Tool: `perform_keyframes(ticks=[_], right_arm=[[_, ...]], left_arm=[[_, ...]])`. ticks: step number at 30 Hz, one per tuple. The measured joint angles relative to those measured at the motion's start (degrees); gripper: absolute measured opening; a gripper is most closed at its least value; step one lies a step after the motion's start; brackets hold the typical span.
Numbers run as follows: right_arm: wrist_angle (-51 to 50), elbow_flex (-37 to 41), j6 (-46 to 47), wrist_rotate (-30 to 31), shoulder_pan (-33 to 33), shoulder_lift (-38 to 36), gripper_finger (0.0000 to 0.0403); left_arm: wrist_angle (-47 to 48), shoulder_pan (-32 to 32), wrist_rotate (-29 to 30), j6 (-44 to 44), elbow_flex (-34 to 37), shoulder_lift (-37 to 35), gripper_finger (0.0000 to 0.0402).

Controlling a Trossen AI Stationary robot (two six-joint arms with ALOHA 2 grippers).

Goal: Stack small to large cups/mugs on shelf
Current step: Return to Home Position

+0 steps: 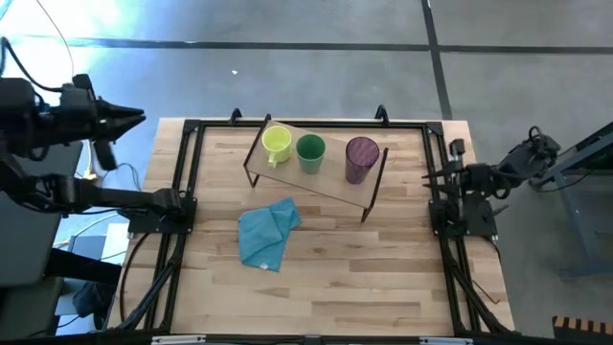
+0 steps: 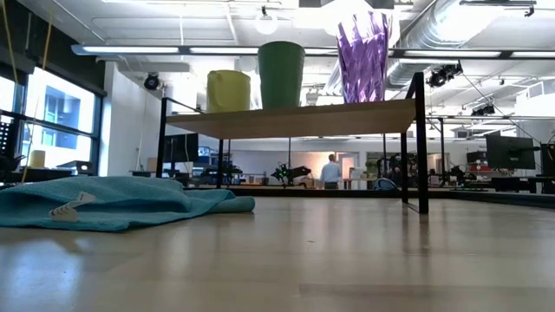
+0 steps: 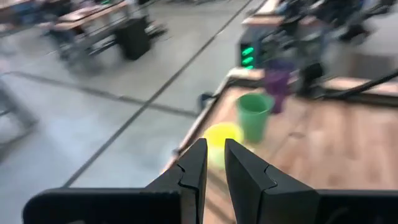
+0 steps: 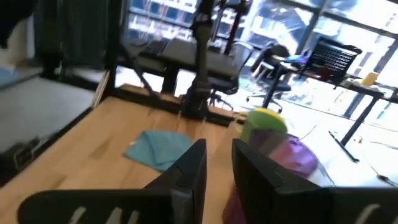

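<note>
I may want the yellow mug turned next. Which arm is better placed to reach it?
Probably the left. The yellow mug stands at the shelf's left end, straight ahead of the left gripper; for the right gripper, the green cup and purple cup stand between.

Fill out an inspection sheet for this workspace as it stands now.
Surface: wooden tabletop with a black frame, no spills seen.
Job's things: yellow mug, green cup and purple tumbler stand upright in a row on the shelf, apart from each other.
Clutter: crumpled light blue cloth on the tabletop in front of the shelf.
Grippers: left gripper off the table's far left corner; right gripper at the right edge; jaws narrowly apart, both holding nothing.
Cables: dark cables run along the frame by each arm's base.
Surroundings: grey floor; a person far off in the room.
</note>
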State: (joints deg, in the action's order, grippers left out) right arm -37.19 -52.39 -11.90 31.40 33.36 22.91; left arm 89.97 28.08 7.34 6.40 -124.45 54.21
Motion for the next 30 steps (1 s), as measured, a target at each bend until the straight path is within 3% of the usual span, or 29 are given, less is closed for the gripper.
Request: perform_keyframes(ticks=[3, 8, 10, 21, 26, 30], right_arm=[[0.1, 0.1, 1.6, 1.1, 0.0, -3.3, 0.0067], [-0.4, 0.1, 4.3, 0.4, 0.0, -9.1, 0.0067], [-0.1, 0.1, 4.0, 0.1, 0.0, -10.4, 0.0067], [1.5, 1.4, 0.5, -1.0, 0.0, -12.5, 0.0067], [7.2, 6.4, -2.4, -5.9, 0.0, -12.6, 0.0067], [13.3, 11.1, -4.1, -7.0, 0.0, -13.5, 0.0067]], left_arm=[[-4.4, 0.0, 1.4, 2.5, 5.3, -2.2, 0.0047], [-19.1, 0.0, -11.3, 9.0, 16.1, -9.3, 0.0047], [-23.2, 0.0, -13.4, 9.9, 20.2, -12.0, 0.0047], [-30.7, -2.3, -13.8, 7.9, 33.8, -22.1, 0.0047], [-38.6, -6.1, -14.9, 6.6, 43.1, -26.1, 0.0047], [-44.9, -8.5, -12.4, 5.1, 51.8, -28.7, 0.0047]])
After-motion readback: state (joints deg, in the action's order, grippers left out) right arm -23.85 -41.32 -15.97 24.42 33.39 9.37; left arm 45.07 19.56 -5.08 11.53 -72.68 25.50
